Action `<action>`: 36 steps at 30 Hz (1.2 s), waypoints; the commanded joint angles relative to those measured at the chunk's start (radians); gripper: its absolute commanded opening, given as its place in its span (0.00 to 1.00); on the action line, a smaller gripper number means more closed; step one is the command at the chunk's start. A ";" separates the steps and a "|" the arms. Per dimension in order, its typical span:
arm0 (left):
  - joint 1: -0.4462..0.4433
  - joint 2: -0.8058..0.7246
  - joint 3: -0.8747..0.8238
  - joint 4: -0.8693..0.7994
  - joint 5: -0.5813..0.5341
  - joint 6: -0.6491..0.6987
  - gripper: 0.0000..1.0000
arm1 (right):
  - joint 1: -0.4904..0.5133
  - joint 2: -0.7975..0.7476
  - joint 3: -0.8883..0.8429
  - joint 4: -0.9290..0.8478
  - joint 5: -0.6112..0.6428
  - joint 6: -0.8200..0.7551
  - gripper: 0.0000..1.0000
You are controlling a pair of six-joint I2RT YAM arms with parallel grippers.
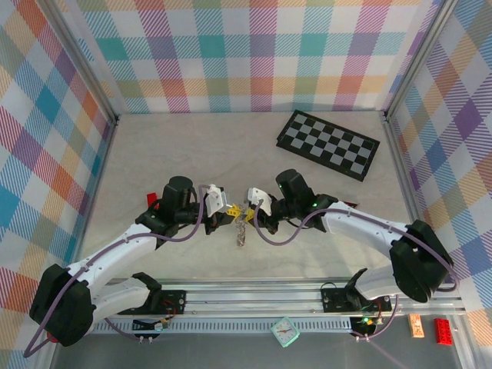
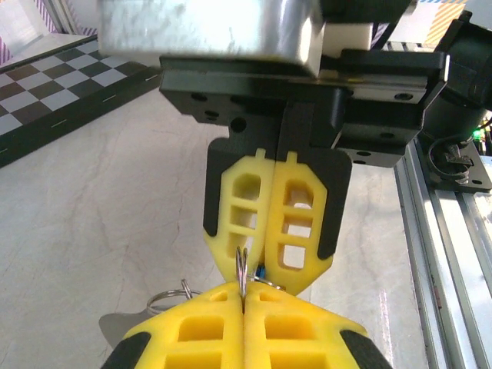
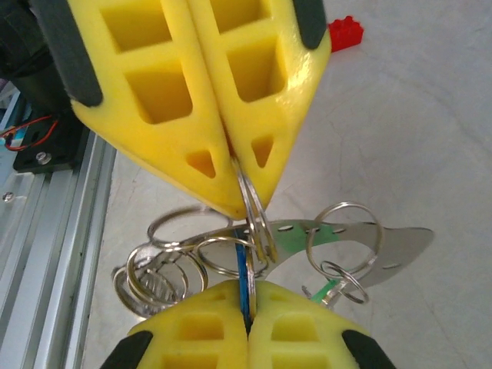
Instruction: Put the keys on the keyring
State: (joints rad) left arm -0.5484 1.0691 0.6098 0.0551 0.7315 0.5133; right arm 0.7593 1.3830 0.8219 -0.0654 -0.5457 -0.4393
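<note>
Both arms meet tip to tip above the middle of the table. My left gripper (image 1: 229,209) (image 2: 244,290) is shut on the thin double-wire keyring (image 2: 243,265) (image 3: 252,201), which stands edge-on between its yellow fingers (image 3: 177,92). Facing it, my right gripper (image 1: 250,206) (image 3: 247,290) is shut on a blue key (image 3: 244,269) and a small ring beside it. Its fingers (image 2: 296,223) hang just below the left ones. Below the grippers dangles a bunch of silvery rings (image 3: 173,265) (image 1: 241,233), with a curved metal tag (image 3: 384,242) and a green key (image 3: 327,287).
A black-and-white chequered board (image 1: 329,144) (image 2: 46,84) lies at the back right. A red brick (image 3: 346,31) (image 1: 151,201) sits on the table by the left arm. The aluminium rail (image 1: 254,296) (image 2: 438,254) runs along the near edge.
</note>
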 commanded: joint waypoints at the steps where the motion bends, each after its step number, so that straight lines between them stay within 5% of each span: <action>1: -0.005 -0.019 0.015 0.023 0.028 0.019 0.00 | 0.007 0.028 0.051 -0.073 -0.067 -0.044 0.00; 21: -0.005 -0.018 0.024 -0.004 0.039 0.046 0.00 | 0.007 0.075 0.165 -0.203 -0.108 -0.116 0.00; 36: -0.005 -0.037 0.016 -0.021 0.023 0.049 0.00 | -0.010 -0.092 0.072 -0.136 0.144 -0.088 0.00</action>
State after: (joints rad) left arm -0.5484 1.0527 0.6106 0.0280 0.7311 0.5434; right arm 0.7540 1.3285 0.8978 -0.2256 -0.4416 -0.5320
